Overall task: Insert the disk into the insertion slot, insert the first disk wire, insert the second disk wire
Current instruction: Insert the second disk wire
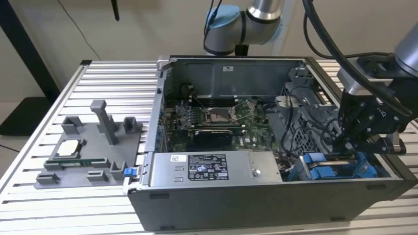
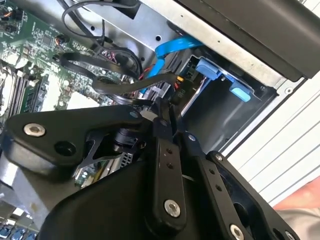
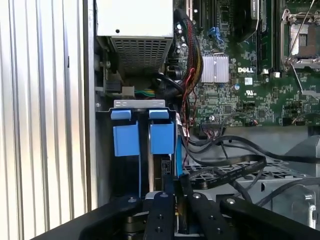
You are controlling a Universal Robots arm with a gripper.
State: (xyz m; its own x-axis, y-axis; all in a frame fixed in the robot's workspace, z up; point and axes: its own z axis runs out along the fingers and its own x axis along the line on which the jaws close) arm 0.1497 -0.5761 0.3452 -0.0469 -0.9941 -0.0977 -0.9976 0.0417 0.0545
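One gripper (image 1: 349,147) — over the insertion slot (image 3: 142,165), two blue tabs.

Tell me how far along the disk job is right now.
Apparently done: blue disk carriers sit in the insertion slot cage. In hand: the gripper is down at that cage, among the black wires and near a blue cable. Left: both wire insertions; no plugged connector is visible, so neither can be confirmed.
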